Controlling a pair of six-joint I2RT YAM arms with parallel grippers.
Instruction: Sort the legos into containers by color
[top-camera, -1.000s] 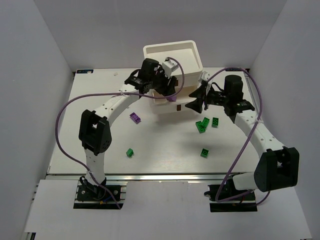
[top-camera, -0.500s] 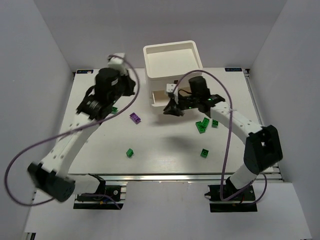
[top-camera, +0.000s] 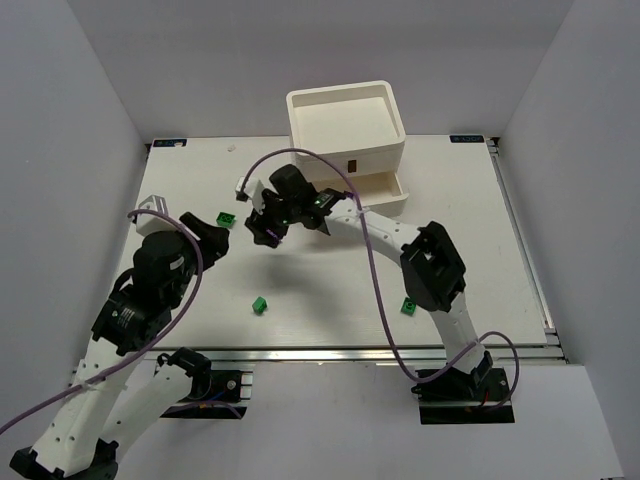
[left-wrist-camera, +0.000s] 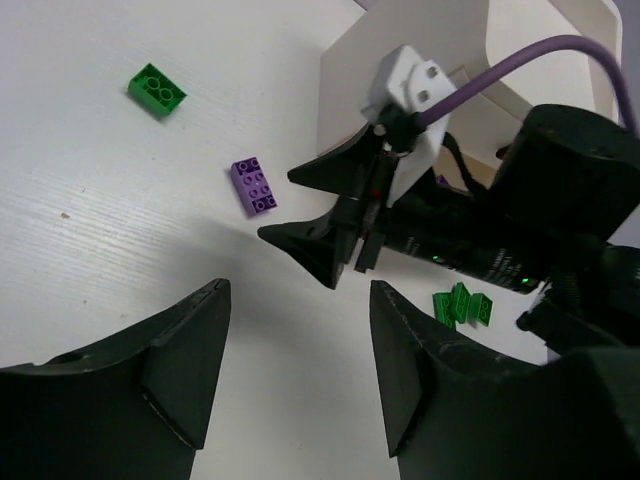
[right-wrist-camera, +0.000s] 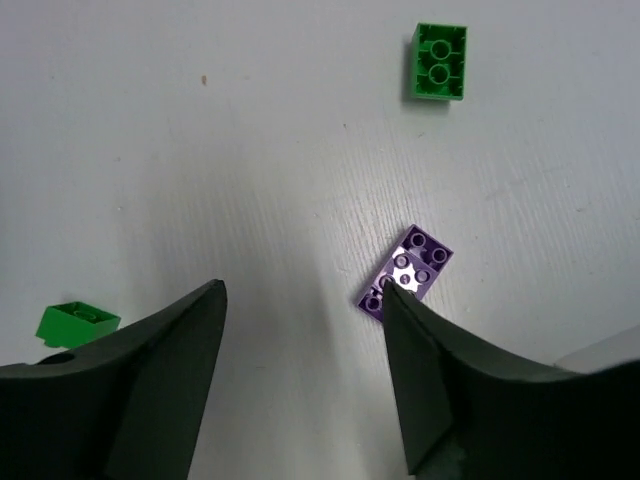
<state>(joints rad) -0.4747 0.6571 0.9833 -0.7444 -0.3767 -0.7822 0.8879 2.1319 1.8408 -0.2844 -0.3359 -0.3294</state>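
A purple brick (right-wrist-camera: 405, 272) lies flat on the table, below my right gripper's right fingertip. My right gripper (right-wrist-camera: 303, 290) is open and empty, low over the table, and the brick lies off to the right of its gap. In the top view the right gripper (top-camera: 258, 228) reaches far left and mostly hides that brick. My left gripper (left-wrist-camera: 298, 290) is open and empty, pulled back at the near left (top-camera: 212, 240), looking at the purple brick (left-wrist-camera: 254, 186) and the right gripper (left-wrist-camera: 330, 235). The white drawer unit (top-camera: 345, 125) stands at the back with a lower drawer (top-camera: 385, 190) pulled out.
Green bricks lie loose: one left of the right gripper (top-camera: 227, 218), one near the front (top-camera: 260, 304), one at the front right (top-camera: 409, 306). A small cluster of green bricks (left-wrist-camera: 462, 303) sits under the right arm. The right arm's purple cable (top-camera: 300, 155) loops over the table.
My left arm has drawn back from the drawer unit to the near left. My right arm has swung left across the table and come down over the purple brick.
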